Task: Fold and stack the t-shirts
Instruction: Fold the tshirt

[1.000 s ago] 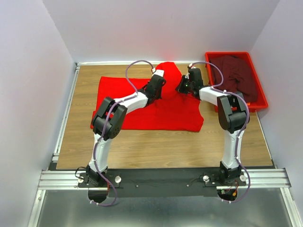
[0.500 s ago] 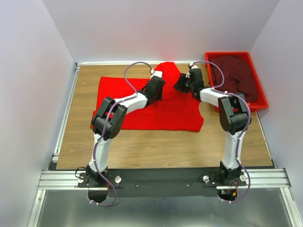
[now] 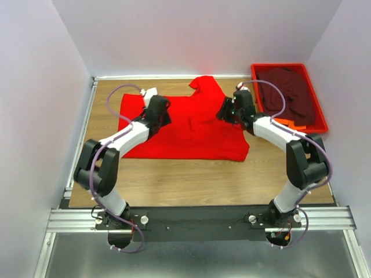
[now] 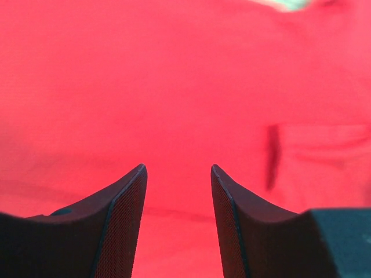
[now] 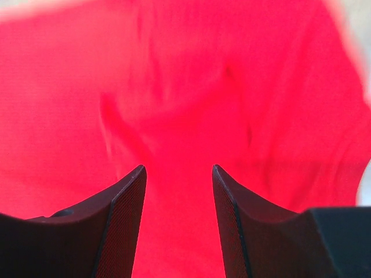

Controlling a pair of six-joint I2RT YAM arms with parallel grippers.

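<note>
The bright red t-shirt [image 3: 194,130] lies spread on the wooden table, one sleeve pointing to the far wall. It fills the left wrist view [image 4: 174,87] and the right wrist view [image 5: 185,87]. My left gripper [image 3: 164,113] hovers over the shirt's left part, open and empty [image 4: 178,171]. My right gripper [image 3: 223,111] hovers over the shirt's right part near the far sleeve, open and empty [image 5: 178,171]. The dark maroon t-shirt [image 3: 290,92] lies crumpled in the red plastic tray [image 3: 320,119] at the far right.
The tray stands against the right wall. Bare wood [image 3: 191,179] runs between the shirt and the arms' bases. White walls close the table on the left, far and right sides.
My left gripper has moved left, from the shirt's middle to its left part. My right gripper has shifted slightly back toward me. The far sleeve now lies uncovered.
</note>
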